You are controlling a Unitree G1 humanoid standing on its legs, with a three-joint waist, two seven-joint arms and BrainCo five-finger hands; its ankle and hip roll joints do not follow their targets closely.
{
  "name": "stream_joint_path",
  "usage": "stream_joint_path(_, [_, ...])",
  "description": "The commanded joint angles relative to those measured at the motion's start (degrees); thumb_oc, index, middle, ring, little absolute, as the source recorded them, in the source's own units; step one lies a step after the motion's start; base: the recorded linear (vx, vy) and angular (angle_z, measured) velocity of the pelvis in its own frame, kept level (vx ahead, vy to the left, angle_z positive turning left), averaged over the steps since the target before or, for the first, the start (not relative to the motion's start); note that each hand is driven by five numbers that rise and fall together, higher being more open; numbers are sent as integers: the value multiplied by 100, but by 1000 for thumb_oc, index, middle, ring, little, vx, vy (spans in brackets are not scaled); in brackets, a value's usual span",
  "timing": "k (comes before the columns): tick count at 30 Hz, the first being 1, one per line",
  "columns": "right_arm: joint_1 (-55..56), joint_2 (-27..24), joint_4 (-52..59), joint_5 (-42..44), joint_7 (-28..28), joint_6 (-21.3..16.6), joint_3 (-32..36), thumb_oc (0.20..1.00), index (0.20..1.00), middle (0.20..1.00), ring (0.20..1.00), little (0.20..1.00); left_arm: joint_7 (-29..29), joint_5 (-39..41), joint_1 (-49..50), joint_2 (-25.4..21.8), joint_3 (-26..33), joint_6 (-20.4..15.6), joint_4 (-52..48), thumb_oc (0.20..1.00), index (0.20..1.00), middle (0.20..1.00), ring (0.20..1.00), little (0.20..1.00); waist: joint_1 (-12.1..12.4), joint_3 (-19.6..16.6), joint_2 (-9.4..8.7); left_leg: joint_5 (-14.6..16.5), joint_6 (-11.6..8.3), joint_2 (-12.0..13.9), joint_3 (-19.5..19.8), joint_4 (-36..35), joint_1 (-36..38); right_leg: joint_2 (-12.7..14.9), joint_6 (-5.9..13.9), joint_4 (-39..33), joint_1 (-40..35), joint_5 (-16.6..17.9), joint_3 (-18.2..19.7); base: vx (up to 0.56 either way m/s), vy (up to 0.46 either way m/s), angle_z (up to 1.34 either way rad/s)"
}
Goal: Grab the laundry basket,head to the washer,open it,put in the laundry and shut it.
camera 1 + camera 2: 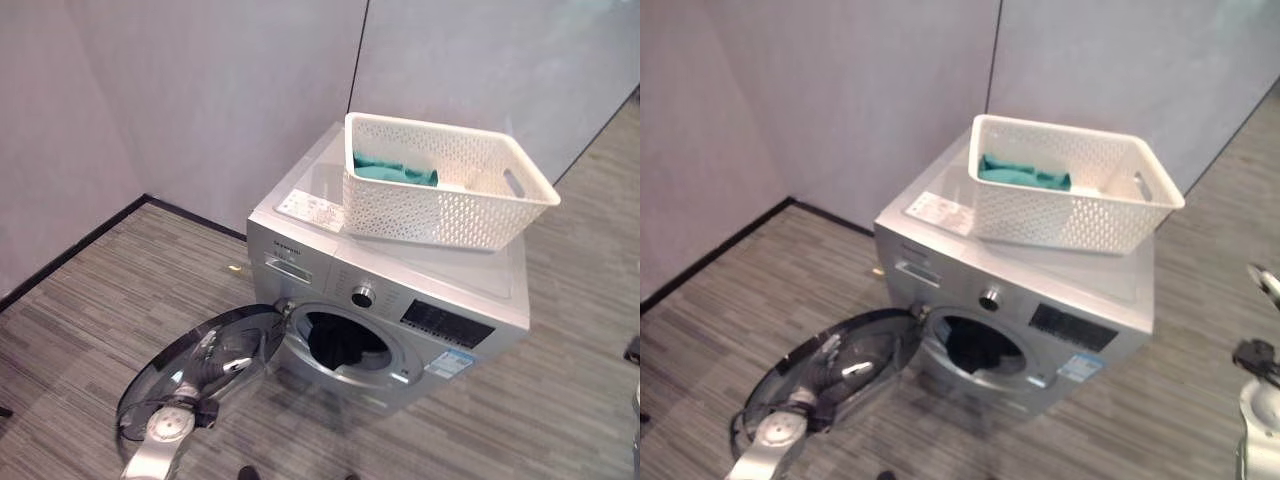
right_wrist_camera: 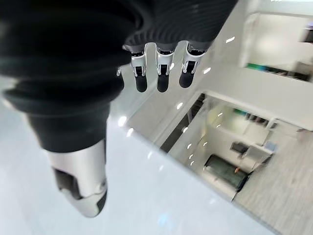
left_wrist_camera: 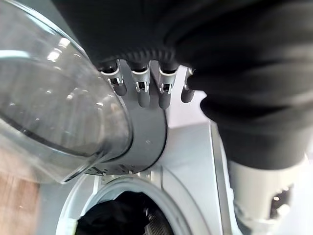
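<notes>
A silver washer (image 1: 400,290) stands on the floor with its round glass door (image 1: 215,355) swung wide open to the left. Dark laundry (image 1: 345,345) lies inside the drum, also visible in the left wrist view as dark laundry (image 3: 117,218). The white lattice basket (image 1: 440,205) sits on the washer's top with a teal cloth (image 1: 395,172) in its far corner. My left hand (image 1: 170,428) is behind the door's glass, its fingers (image 3: 143,93) resting straight against the grey door rim (image 3: 146,142). My right hand (image 1: 1260,400) hangs off to the right of the washer, relaxed and empty, fingers (image 2: 157,78) straight.
Pale walls stand close behind the washer, with a black baseboard (image 1: 70,250) along the left one. Grey striped floor (image 1: 90,330) spreads left and right of the machine. The open door takes up the floor in front-left of the washer.
</notes>
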State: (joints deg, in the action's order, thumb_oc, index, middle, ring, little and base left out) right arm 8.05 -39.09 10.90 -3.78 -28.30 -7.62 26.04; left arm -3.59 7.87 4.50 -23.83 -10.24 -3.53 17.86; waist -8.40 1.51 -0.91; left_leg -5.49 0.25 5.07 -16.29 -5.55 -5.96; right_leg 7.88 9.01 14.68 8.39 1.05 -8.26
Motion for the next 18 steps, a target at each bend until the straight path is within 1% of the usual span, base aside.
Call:
stream_joint_path(1, [-985,-590,-253,60,383,-245,65,1000,1000,1000,1000,1000,6,-241,-192,-241,92,-242,-57,1000,1000,1000,1000,1000,253,186,-81,817,227,-141,204,108,590,60,216,1215,231,174,165,123,-20,3])
stream_joint_path(2, [-1192,-763,-277,261,510,-273,-80,1000,1000,1000,1000,1000,73,-244,-181,-265,70,-252,-58,1000,1000,1000,1000,1000,285,194,-104,836,204,-113,218,92,617,108,210,1035,297,200,161,114,-73,4])
stream_joint_path(3, [-1357,-943,-287,405,662,-279,-229,1000,1000,1000,1000,1000,144,-214,-168,-313,4,-261,-56,1000,1000,1000,1000,1000,359,201,-126,837,171,-77,243,85,613,167,189,798,366,126,144,119,-100,9])
stream_joint_path(4, [-1494,-1224,-378,464,800,-231,-298,1000,1000,1000,1000,1000,200,-197,-166,-330,-4,-274,-37,1000,1000,1000,1000,1000,383,208,-128,847,136,-33,297,85,607,219,178,530,394,51,155,64,-76,16])
stream_joint_path(5, [-1521,-1246,-400,476,804,-237,-311,1000,1000,1000,1000,1000,201,-196,-173,-319,3,-275,-36,1000,1000,1000,1000,1000,376,207,-112,809,133,-24,296,74,588,208,162,490,397,92,143,152,-183,29])
stream_joint_path(6, [-1882,-1939,-581,639,1071,-170,-495,1000,1000,1000,1000,1000,309,-201,-147,-411,-48,-293,11,1000,1000,1000,1000,1000,473,189,-209,885,25,31,438,58,663,460,248,-731,426,295,266,113,-143,32])
stream_joint_path(7, [-1937,-1972,-628,661,1077,-182,-537,1000,1000,1000,1000,1000,308,-202,-150,-398,-39,-296,17,1000,1000,1000,1000,1000,462,188,-194,884,27,30,437,58,660,456,254,-817,389,344,259,161,-190,32])
stream_joint_path(8, [-2044,-2150,-759,753,1117,-142,-617,1000,1000,1000,1000,1000,314,-203,-153,-412,-83,-300,52,1000,1000,1000,1000,1000,479,182,-248,922,-2,43,482,55,711,525,309,-1006,449,491,300,128,-127,32])
stream_joint_path(9, [-2342,-2642,-1064,990,1388,-7,-959,1000,1000,1000,1000,1000,293,-195,-204,-419,-125,-302,102,1000,1000,1000,1000,1000,462,193,-340,980,-55,67,585,55,814,606,421,-1330,472,775,447,156,-159,39])
stream_joint_path(10, [-2448,-2822,-1188,1066,1476,12,-1079,1000,1000,1000,1000,1000,291,-192,-203,-400,-139,-308,134,1000,1000,1000,1000,1000,431,203,-385,1008,-71,60,609,55,871,627,462,-1406,433,894,512,118,-105,52])
stream_joint_path(11, [-2488,-2841,-1217,1078,1480,2,-1114,1000,1000,1000,1000,1000,290,-192,-202,-389,-134,-310,138,1000,1000,1000,1000,1000,423,213,-380,1008,-68,54,611,55,880,633,468,-1426,413,906,511,53,-59,58])
stream_joint_path(12, [-2592,-3032,-1417,1231,1637,31,-1258,1000,1000,1000,1000,1000,292,-223,-239,-392,-167,-315,193,1000,1000,1000,1000,1000,406,204,-455,1031,-90,35,641,55,911,642,494,-1517,316,964,595,56,-64,78])
stream_joint_path(14, [-2688,-3419,-1786,1773,2127,107,-1514,1000,1000,1000,1000,1000,334,-230,-261,-378,-274,-325,293,1000,1000,1000,1000,1000,425,163,-687,1055,-169,13,733,55,981,628,543,-1461,159,1053,703,99,-161,91])
stream_joint_path(15, [-2769,-3762,-2122,2047,2443,237,-1832,1000,1000,1000,1000,1000,393,-182,-260,-343,-374,-308,359,1000,1000,1000,1000,1000,450,115,-819,1032,-250,41,848,55,998,613,549,-1422,28,1056,609,127,-209,102])
stream_joint_path(16, [-2790,-3950,-2206,2160,2656,294,-1954,1000,1000,1000,1000,1000,464,-148,-242,-346,-409,-294,377,1000,1000,1000,1000,1000,464,59,-877,1041,-294,80,874,55,1009,595,560,-1424,-29,1061,538,103,-147,73])
stream_joint_path(18, [-2868,-3967,-2238,2173,2665,284,-2031,1000,1000,1000,1000,1000,466,-146,-233,-334,-399,-293,375,1000,1000,1000,1000,1000,435,54,-860,1041,-298,85,892,55,1006,594,558,-1433,-44,1061,515,63,-77,24])
